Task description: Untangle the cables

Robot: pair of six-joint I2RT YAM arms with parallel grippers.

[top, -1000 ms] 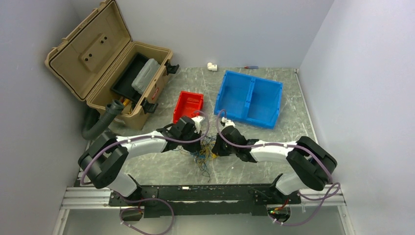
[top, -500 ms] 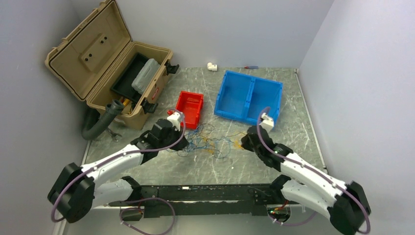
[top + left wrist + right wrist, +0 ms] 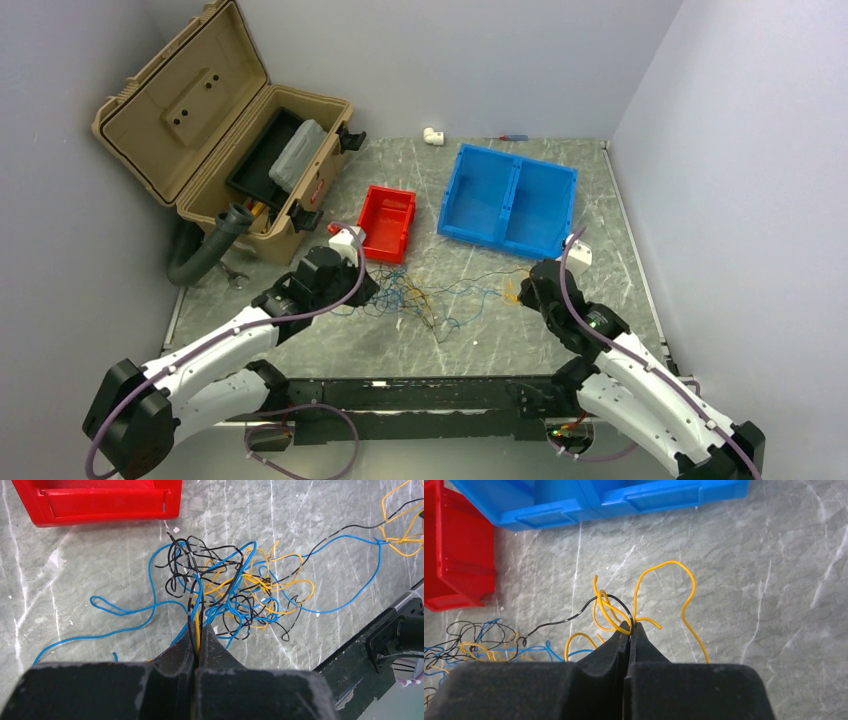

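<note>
The cables lie as a loose blue, black and yellow-orange tangle on the grey marbled counter, just near of the red bin and the blue two-compartment bin. The left claw is pinched on strands at the tangle's left edge, seemingly yellow, blue and black. The right claw grips yellow-orange loops and a black strand right of the main knot.
</note>
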